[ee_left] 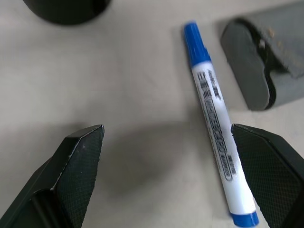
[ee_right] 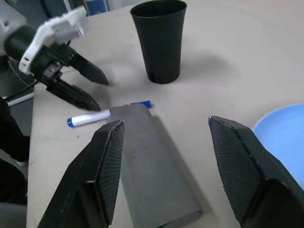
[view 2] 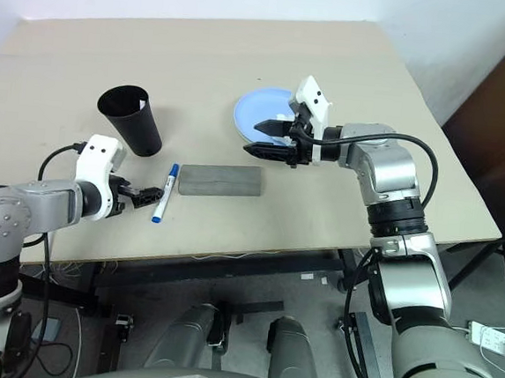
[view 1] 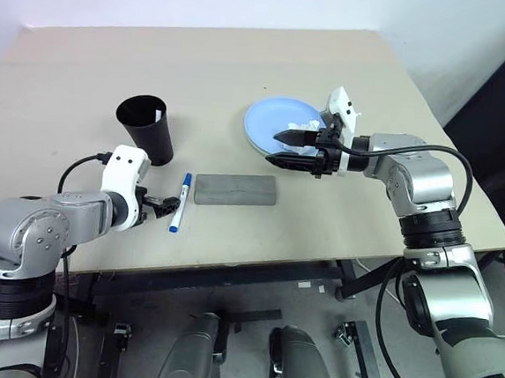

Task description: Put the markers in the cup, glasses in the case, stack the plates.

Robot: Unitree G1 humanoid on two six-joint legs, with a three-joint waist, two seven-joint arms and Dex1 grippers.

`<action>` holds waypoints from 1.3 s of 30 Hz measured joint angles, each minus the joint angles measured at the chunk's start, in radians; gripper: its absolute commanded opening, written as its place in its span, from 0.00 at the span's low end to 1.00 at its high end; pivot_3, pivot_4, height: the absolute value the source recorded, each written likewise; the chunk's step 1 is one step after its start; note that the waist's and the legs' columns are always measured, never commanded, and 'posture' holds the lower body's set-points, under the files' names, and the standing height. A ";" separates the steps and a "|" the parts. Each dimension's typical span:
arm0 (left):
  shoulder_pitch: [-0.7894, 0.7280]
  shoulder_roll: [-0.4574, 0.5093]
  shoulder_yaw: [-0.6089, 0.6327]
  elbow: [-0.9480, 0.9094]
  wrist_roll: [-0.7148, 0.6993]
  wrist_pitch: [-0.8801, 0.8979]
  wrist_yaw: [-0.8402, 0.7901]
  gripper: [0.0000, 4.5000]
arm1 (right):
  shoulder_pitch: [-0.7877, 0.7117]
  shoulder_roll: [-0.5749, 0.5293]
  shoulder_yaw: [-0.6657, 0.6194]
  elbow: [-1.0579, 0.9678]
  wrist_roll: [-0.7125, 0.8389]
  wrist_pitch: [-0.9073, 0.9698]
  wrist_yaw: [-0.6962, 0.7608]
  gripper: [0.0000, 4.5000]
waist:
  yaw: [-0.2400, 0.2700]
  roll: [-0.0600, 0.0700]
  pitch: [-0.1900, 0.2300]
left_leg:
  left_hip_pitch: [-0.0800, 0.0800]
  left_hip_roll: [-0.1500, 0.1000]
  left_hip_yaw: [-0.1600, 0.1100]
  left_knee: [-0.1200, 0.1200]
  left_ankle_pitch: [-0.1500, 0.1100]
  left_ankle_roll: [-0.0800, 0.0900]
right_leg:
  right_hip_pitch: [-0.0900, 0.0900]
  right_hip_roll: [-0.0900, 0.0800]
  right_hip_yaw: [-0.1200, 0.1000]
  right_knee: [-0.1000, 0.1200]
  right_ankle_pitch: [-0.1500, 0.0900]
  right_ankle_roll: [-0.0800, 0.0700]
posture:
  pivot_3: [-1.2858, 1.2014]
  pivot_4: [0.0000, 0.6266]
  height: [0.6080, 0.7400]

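- Left gripper [view 1: 164,204]: low over the counter [view 1: 245,73] near its front edge, fingers [ee_left: 78,156] spread wide and holding nothing; the blue-capped marker [view 1: 180,202] lies just beside the far fingertip, and whether it touches cannot be told.
- Blue-capped marker: flat on the counter between the left gripper and the case, its cap end pointing away from the front edge.
- Cup [view 1: 145,127]: upright behind the left gripper and the marker, apart from both; a slim white object stands inside against the rim.
- Case [view 1: 235,189]: closed, lying lengthwise along the counter's front edge, just right of the marker and not touching it.
- Light blue plate [view 1: 263,124]: behind and to the right of the case; a small crumpled white tissue [view 1: 306,126] lies on it. Whether a second plate sits under it cannot be told.
- Right gripper [view 1: 278,147]: held above the near rim of the plate, pointing toward the robot's left, fingers [ee_right: 107,161] parted and holding nothing.
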 measured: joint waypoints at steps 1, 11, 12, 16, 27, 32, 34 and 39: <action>-0.007 -0.010 0.000 0.000 0.008 0.009 0.000 1.00 | 0.000 0.000 0.000 -0.001 0.001 0.002 -0.001 0.66 | 0.000 0.000 0.000 | 0.000 0.000 0.000 0.000 0.000 0.000 | 0.000 0.000 0.000 0.000 0.000 0.000 | 0.52 0.24 0.79; -0.060 -0.017 -0.020 0.043 0.060 0.098 -0.031 1.00 | 0.021 0.000 -0.003 -0.040 0.007 0.010 -0.025 0.66 | -0.003 0.000 0.000 | 0.002 0.000 -0.001 0.000 0.000 0.000 | 0.000 0.000 0.000 0.001 0.000 0.000 | 0.52 0.24 0.79; -0.063 -0.012 -0.020 0.048 0.061 0.100 -0.035 1.00 | 0.029 0.000 -0.004 -0.044 0.010 0.010 -0.028 0.66 | -0.004 0.000 0.000 | 0.002 0.000 -0.001 0.000 0.000 0.000 | 0.000 0.000 0.000 0.001 0.000 0.000 | 0.52 0.24 0.79; -0.061 0.008 -0.018 0.054 0.065 0.103 -0.040 0.79 | 0.052 0.000 -0.004 -0.047 0.011 0.011 -0.032 0.67 | -0.006 0.000 0.000 | 0.002 0.000 -0.001 0.000 0.000 0.000 | 0.000 0.000 0.001 0.002 0.000 0.000 | 0.52 0.24 0.79; -0.036 0.024 0.002 0.028 0.039 0.106 -0.048 0.06 | 0.041 0.003 -0.004 -0.037 0.011 0.007 -0.029 0.67 | -0.004 0.000 0.000 | 0.002 0.000 -0.001 0.000 0.000 0.000 | -0.001 0.000 0.001 0.001 0.000 -0.001 | 0.52 0.24 0.79; -0.035 0.051 0.007 0.029 0.020 0.106 -0.044 0.06 | 0.036 0.005 -0.003 -0.027 0.010 0.002 -0.028 0.67 | -0.003 0.000 0.000 | 0.001 0.000 -0.001 0.000 0.000 0.000 | -0.002 0.000 0.001 0.000 0.000 -0.001 | 0.52 0.24 0.79; -0.035 0.051 0.012 0.029 0.018 0.106 -0.040 0.06 | 0.034 0.005 -0.003 -0.026 0.010 0.000 -0.026 0.67 | -0.002 0.000 0.000 | 0.001 0.000 -0.001 0.000 0.000 0.000 | -0.002 0.000 0.001 0.000 0.000 -0.001 | 0.52 0.24 0.79; -0.040 0.052 0.040 0.024 0.005 0.106 -0.049 0.06 | 0.023 0.007 -0.003 -0.011 0.010 -0.011 -0.016 0.67 | -0.001 0.000 0.000 | 0.000 0.000 -0.001 0.000 0.000 0.000 | -0.002 0.000 0.001 0.000 -0.001 -0.001 | 0.52 0.24 0.79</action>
